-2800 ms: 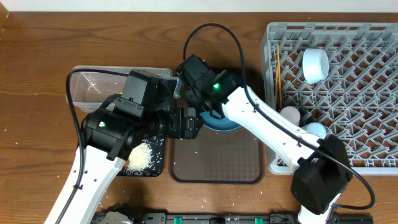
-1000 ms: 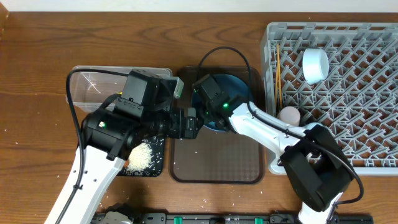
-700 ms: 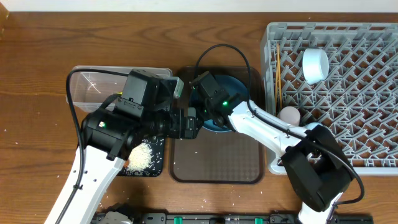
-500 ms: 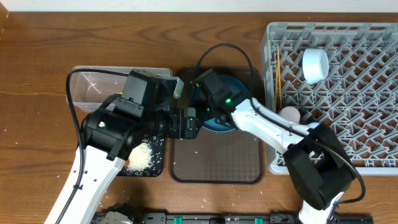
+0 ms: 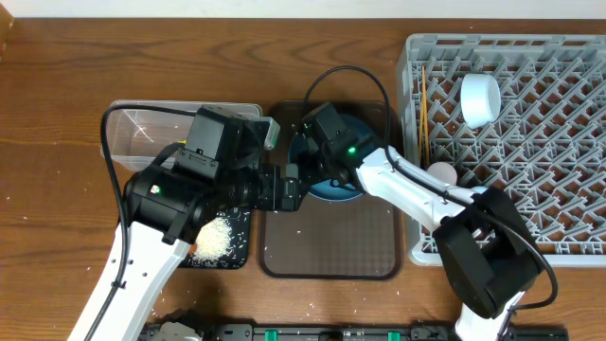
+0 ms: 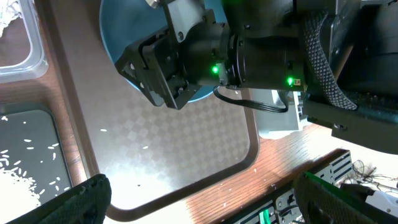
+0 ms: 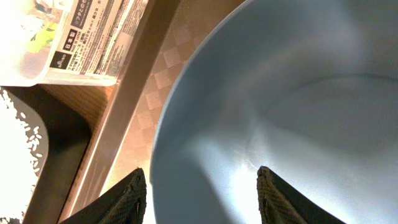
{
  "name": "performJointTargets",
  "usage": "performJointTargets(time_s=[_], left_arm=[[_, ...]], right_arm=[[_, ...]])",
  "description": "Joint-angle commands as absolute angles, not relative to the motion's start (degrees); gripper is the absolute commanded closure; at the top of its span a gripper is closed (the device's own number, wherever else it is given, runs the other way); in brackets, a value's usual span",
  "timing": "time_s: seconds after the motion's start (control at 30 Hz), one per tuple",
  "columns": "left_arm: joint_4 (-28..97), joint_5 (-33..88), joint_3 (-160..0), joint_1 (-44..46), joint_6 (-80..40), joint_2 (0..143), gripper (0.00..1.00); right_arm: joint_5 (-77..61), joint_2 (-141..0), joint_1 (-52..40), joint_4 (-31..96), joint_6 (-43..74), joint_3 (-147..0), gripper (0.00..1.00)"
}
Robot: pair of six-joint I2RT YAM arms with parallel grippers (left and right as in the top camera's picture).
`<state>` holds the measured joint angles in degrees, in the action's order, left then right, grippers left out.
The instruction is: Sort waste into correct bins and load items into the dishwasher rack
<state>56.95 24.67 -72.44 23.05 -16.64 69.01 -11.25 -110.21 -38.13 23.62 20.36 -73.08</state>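
Now underway: the right gripper is hanging low over the blue plate. By my reading it is lining up a grip so the plate can go to the rack.
Where the plate is lying: it is sitting in the far half of the brown tray, between the clear tub and the rack, partly hidden under the right arm.
Right gripper: its fingers are standing spread, one seemingly outside the rim and one over the plate's hollow. Nothing is being pinched yet.
Left gripper: it is hovering over the tray with fingers wide apart, holding nothing.
Doing it well: the rim is calling for a deep, square bite before any lift, since a shallow one is risking a slip.
Which way it points: it is facing up, and being round, it is showing no long axis.
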Motion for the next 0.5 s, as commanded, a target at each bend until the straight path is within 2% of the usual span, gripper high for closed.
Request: performJointTargets(time_s=[0.0,0.47], left_arm=[[57.0,24.6,-72.2,23.2,-16.1,69.2,0.04],[56.7,25.4,-72.2,23.2,-18.3,69.2,0.04]], right_arm=[[-12.0,-109.4,-38.7,23.9,19.7,-74.0,0.44],[-6.5,-110.1,-41.3,23.8,19.7,-71.1,0.46]])
